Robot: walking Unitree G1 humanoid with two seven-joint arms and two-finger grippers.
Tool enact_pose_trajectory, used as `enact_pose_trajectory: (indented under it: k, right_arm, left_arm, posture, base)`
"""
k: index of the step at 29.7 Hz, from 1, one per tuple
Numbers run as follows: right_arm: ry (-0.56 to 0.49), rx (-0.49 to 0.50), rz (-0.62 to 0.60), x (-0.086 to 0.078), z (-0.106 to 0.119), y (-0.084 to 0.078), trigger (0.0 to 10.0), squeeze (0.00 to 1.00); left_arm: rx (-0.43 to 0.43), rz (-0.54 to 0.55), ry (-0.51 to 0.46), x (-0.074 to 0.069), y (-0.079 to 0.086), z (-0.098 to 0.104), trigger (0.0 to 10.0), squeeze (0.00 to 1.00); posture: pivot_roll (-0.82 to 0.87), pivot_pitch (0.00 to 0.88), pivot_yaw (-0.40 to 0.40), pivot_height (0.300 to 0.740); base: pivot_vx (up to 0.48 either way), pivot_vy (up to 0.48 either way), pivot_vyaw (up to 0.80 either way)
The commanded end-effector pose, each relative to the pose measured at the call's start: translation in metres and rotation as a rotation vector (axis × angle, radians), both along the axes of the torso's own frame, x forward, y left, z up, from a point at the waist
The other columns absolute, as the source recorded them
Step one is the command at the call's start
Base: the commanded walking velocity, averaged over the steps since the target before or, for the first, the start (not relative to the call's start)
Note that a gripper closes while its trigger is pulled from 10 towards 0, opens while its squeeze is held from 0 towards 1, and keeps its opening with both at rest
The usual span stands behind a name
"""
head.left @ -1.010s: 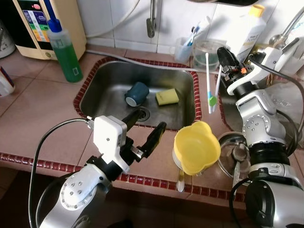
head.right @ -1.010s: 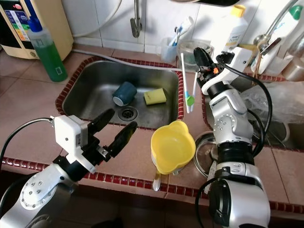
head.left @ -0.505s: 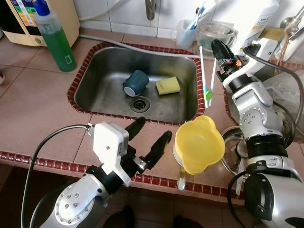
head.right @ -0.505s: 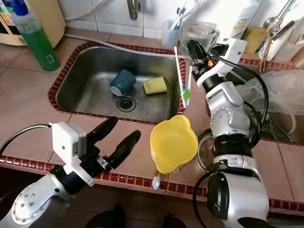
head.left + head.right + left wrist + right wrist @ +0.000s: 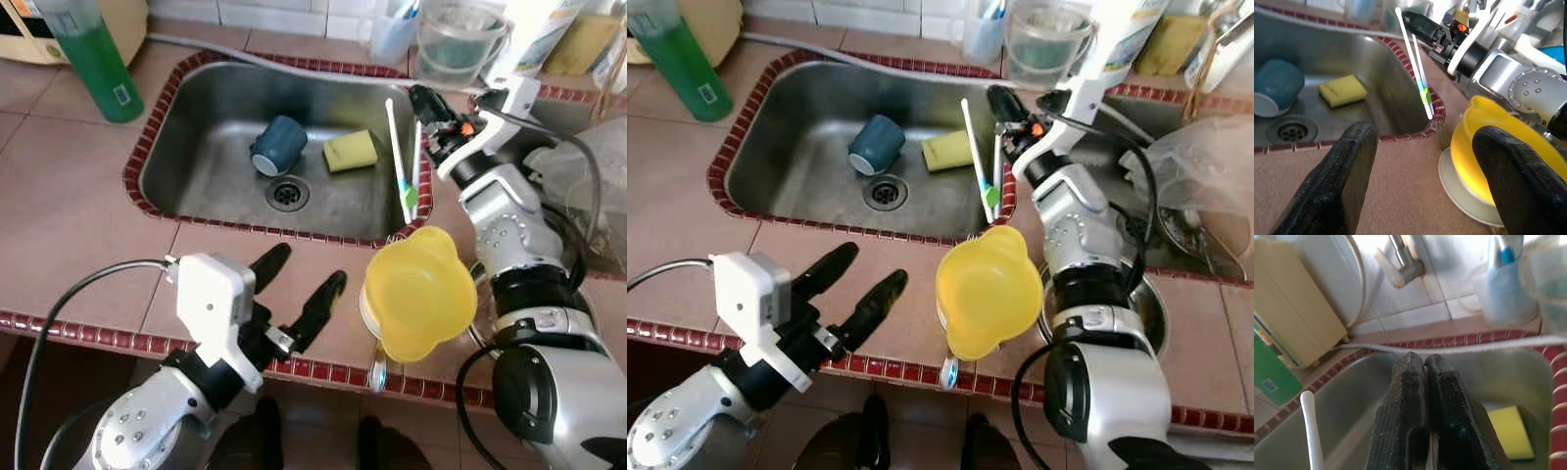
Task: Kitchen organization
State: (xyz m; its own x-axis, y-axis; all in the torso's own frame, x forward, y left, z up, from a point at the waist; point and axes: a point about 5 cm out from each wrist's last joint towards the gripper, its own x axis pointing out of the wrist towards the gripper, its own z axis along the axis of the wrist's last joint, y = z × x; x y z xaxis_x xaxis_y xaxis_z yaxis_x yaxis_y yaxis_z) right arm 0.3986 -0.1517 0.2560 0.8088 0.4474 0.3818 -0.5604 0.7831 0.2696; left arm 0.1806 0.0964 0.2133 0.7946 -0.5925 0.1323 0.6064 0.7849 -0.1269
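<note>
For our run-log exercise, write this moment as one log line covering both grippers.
left gripper: open, over counter before sink | right gripper: shut on one training chopstick, at sink's right rim | yellow bowl: on counter

So it's a reddish-brown tiled counter (image 5: 69, 196) with a stainless sink (image 5: 211, 171) sunk into it, dark red mosaic trim (image 5: 147, 147) round the sink rim and along the counter's front edge. White wall tiles (image 5: 1420, 313) behind the sink, bright daylight there.

Two white training chopsticks, joined by a green clip, hang tilted over the sink's right rim; seemingly pinched by one stick only.
</note>
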Motion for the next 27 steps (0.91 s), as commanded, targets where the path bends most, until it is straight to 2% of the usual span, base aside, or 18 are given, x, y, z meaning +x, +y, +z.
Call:
enact_pose_trajectory:
  k: [1, 8, 15, 19, 23, 27]
  right_arm:
    - [-0.003, -0.018, 0.030, 0.001, 0.002, 0.005, 10.0, 0.00]
    - [0.018, 0.000, 0.073, 0.002, 0.002, 0.011, 10.0, 0.00]
    - [0.024, -0.022, 0.085, 0.003, 0.000, 0.011, 10.0, 0.00]
    - [0.039, -0.018, 0.080, 0.004, -0.002, 0.011, 10.0, 0.00]
    - [0.040, -0.025, 0.080, 0.003, -0.005, 0.010, 10.0, 0.00]
    - [0.047, -0.023, 0.081, 0.003, -0.006, 0.009, 10.0, 0.00]
  left_arm:
    - [-0.004, -0.006, -0.001, -0.007, -0.001, 0.003, 10.0, 0.00]
    - [-0.007, -0.004, 0.008, -0.008, -0.002, 0.004, 10.0, 0.00]
    - [-0.005, -0.007, 0.008, -0.007, -0.003, 0.004, 10.0, 0.00]
    - [-0.042, -0.005, 0.023, -0.006, -0.003, 0.006, 10.0, 0.00]
    - [-0.046, -0.064, 0.006, -0.017, -0.011, 0.010, 10.0, 0.00]
    - [-0.045, -0.072, 0.009, -0.018, -0.012, 0.011, 10.0, 0.00]
  posture:
    - [0.02, 0.384, -0.014, 0.740]
    - [0.02, 0.388, -0.017, 0.740]
    - [0.01, 0.386, -0.021, 0.740]
    - [0.01, 0.384, -0.021, 0.740]
    - [0.01, 0.385, -0.020, 0.740]
    - [0.02, 0.384, -0.019, 0.740]
  base:
    - [0.000, 0.000, 0.00]
    - [0.000, 0.000, 0.00]
    - [0.000, 0.000, 0.00]
    - [0.000, 0.000, 0.00]
    - [0.000, 0.000, 0.00]
    - [0.000, 0.000, 0.00]
